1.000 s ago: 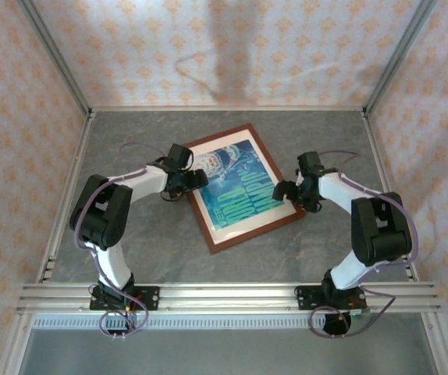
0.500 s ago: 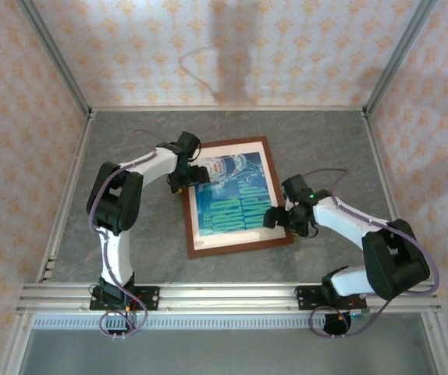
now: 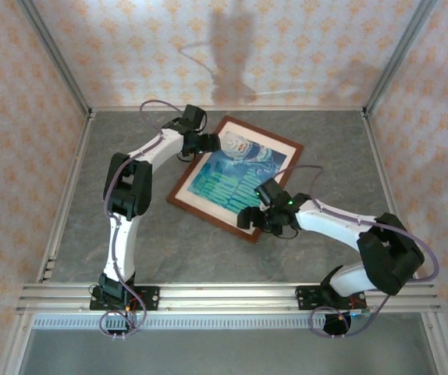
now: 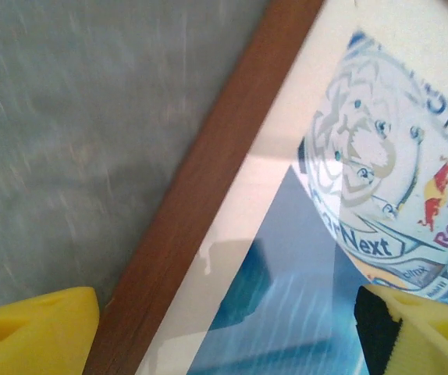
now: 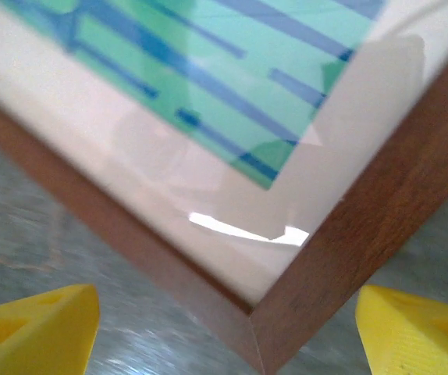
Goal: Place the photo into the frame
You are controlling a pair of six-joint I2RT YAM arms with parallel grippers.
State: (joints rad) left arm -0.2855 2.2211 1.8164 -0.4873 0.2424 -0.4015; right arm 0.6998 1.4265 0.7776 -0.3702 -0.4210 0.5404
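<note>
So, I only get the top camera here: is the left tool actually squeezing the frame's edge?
Observer: No. Its wrist view shows the left tool open, one yellow finger on the table side and the other on the photo side, with the frame rail between them.
Operator: And the right one?
Observer: The right tool is open too, with a frame corner lined up between its fingers.
Operator: Is the photo in already?
Observer: It lies inside the frame within a cream border. A bright glare sits on that border near the corner.
</note>
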